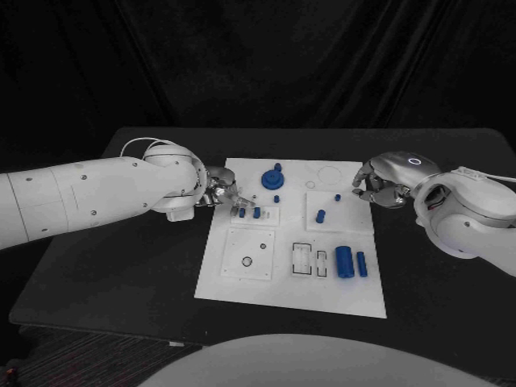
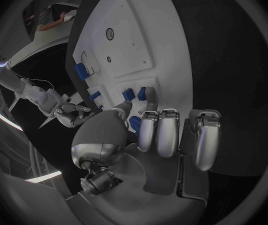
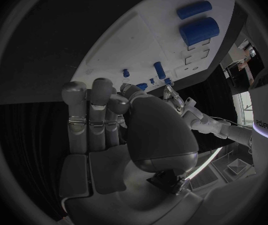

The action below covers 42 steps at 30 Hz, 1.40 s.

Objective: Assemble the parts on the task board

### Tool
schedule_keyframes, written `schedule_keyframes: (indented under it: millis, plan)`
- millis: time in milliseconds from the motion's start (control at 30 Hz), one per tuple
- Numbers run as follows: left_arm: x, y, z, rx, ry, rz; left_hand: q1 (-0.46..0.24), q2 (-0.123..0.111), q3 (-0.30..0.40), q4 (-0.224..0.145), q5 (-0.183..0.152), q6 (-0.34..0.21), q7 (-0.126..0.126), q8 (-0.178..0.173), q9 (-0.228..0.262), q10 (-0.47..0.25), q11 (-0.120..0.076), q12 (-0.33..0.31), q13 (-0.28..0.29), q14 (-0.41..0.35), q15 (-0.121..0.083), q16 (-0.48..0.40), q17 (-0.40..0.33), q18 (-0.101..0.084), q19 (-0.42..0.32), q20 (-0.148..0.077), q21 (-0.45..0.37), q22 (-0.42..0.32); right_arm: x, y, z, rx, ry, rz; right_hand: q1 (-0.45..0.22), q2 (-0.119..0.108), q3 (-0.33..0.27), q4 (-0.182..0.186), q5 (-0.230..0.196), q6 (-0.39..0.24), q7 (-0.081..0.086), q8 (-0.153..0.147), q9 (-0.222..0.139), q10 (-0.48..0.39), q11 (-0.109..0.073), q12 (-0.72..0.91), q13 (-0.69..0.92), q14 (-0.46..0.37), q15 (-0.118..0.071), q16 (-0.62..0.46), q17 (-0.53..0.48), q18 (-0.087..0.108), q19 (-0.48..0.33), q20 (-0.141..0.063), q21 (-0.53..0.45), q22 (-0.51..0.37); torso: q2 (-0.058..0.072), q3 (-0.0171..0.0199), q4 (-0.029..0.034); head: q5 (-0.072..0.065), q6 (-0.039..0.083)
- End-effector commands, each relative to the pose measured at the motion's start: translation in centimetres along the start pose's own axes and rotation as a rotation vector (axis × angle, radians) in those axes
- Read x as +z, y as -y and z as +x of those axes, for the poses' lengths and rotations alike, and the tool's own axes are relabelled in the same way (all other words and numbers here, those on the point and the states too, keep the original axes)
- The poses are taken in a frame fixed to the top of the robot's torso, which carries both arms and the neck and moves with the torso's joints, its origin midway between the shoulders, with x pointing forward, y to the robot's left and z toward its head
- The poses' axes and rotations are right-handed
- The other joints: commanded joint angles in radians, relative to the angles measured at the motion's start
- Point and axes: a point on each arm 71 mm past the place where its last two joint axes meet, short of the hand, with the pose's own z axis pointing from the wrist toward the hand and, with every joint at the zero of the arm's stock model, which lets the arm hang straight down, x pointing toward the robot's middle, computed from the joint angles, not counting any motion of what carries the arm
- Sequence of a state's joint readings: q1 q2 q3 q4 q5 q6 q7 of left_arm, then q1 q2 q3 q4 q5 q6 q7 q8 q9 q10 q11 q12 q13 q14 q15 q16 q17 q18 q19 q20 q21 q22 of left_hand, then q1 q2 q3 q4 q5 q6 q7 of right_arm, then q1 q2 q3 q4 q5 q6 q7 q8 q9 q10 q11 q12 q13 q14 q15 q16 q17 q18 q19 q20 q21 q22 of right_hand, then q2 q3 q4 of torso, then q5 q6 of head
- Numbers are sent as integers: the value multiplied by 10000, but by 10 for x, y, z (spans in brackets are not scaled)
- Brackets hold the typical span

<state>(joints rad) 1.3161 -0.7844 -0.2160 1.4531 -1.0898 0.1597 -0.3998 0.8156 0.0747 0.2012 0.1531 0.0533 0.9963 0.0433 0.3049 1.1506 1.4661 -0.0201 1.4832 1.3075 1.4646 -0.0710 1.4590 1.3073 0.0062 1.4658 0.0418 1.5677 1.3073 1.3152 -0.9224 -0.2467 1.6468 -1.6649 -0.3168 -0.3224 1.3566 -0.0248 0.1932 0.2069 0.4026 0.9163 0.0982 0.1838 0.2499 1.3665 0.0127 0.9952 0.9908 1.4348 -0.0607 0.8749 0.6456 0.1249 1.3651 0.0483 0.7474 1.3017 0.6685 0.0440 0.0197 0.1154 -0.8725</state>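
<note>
Centrally on the black table (image 1: 118, 266) lies the task board (image 1: 264, 278), blue parts (image 1: 344, 262) on it. Left hand (image 1: 221, 192) hovers at its edge, right hand (image 1: 374, 187) opposite, fingers curled, holding nothing visible.

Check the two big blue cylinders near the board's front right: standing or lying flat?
Lying flat. The two blue cylinders rest on their sides, side by side on the task board, long sides showing in head and right wrist views.

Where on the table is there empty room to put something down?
The black table is bare beside the white board, under the left arm, and bare again by the board's other long edge, near the right arm. The board's near edge is blank too. It gets crowded at the far end, where the left hand, right hand and small blue pieces sit.
</note>
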Motion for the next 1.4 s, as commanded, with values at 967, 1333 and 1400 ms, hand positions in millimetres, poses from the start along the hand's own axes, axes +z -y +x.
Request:
schedule_keyframes:
  millis: [967, 1333, 1400]
  plan:
    - [-29, 29, -53, 6533, 6812, 7279, 6294, -1276, 425, 486, 483, -2499, -786, -2422, -6588, -7565, 106, -12480, -6803, -1345, 314, -3053, 354, 415, -414, 628, -1998, 1978, -7, 10, -2, 73, 341, 145, -32, -22, 18, 59, 41, 84, 26, -84, -41, -50, -29, -101, -65, 56, 26, 8, 116, 73, 105, 32, 50, 21, 7, -8, 7, 29, -2]
    - [-12, 42, -38, 7949, 6569, 7744, 5719, -1583, 165, 351, -12, -1529, -774, -2324, -8085, -7110, -268, -12679, -9103, -1157, 273, -3243, -767, 343, 75, 468, -1709, 2089, -8, 11, -2, 68, 355, 89, -43, -21, 18, 68, 41, 92, 23, -83, -43, -54, -35, -125, -87, 58, 23, -8, 95, 77, 105, 31, 28, 14, 124, -70, 22, -4, -2]
    - [-8, 44, -36, 7955, 6417, 7634, 5523, -1639, 7, 448, -37, -1472, -709, -2323, -8136, -7025, -238, -12634, -9162, -1163, 268, -3225, -843, 341, 87, 452, -1701, 2093, -7, 10, -2, 70, 359, 56, -44, -21, 18, 68, 41, 94, 22, -83, -43, -60, -36, -142, -104, 55, 23, -27, 71, 82, 98, 31, -3, 4, 162, -99, 20, -5, -2]
